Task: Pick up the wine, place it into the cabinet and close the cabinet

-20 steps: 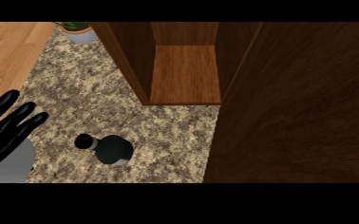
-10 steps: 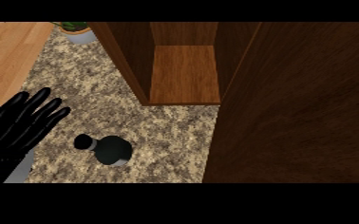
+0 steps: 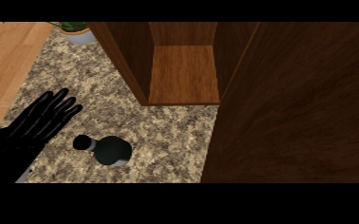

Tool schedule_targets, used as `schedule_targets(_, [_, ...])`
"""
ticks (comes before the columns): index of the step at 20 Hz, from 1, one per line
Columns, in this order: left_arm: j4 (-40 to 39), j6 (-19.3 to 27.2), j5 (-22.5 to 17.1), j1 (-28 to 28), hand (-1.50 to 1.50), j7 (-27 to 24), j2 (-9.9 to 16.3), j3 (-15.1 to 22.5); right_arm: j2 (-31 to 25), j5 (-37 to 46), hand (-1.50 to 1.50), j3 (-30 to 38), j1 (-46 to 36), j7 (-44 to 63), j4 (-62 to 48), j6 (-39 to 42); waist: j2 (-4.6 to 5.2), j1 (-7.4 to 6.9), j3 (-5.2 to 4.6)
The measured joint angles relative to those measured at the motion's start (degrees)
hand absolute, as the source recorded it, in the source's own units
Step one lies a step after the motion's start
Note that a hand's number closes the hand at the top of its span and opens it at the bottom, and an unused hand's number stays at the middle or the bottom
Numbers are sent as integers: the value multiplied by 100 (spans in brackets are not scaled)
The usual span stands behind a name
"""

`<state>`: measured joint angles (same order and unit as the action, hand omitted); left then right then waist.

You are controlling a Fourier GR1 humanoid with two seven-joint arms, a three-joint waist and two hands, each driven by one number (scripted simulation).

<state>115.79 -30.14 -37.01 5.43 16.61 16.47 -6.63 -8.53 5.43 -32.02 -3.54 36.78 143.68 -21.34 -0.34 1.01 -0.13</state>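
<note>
One hand (image 3: pixel 35 123) is showing, the left one, coming in from the lower left edge with its fingers (image 3: pixel 60 105) straight and spread, holding nothing. One wine bottle (image 3: pixel 108 151) is standing on the surface (image 3: pixel 91 80), seen from above, just below and to the right of the fingertips and apart from them. One cabinet (image 3: pixel 182 71) is standing open further right and beyond the fingers, its wooden shelf bare, and its one dark door (image 3: pixel 288 109) is swinging wide across the right side of the view. One potted plant (image 3: pixel 76 32) is sitting far beyond the fingers, near the cabinet's left wall. The surface is speckled brown and beige stone. A strip of light wood (image 3: pixel 17 57) is running along its left edge.
</note>
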Motion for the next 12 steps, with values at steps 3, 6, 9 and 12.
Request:
schedule_targets(3, [-320, -164, 340, -13, -150, -283, -129, -13, -115, 15, -150, -20, 4, 1, 5, -64, 3, -1, 2])
schedule_targets(6, [-660, -451, 662, 106, -150, -700, -218, -95, -224, 31, -150, -58, -29, 14, 11, -133, 2, -6, 1])
schedule_targets(9, [-934, -617, 1027, 176, -150, -1044, -327, -108, -272, 60, -150, -129, -176, 148, 8, -259, 0, -10, -1])
schedule_targets(12, [-1506, -787, 1457, 20, -150, -1494, -391, -177, -343, 69, -150, -107, -323, 216, -5, -320, 7, 6, -1])
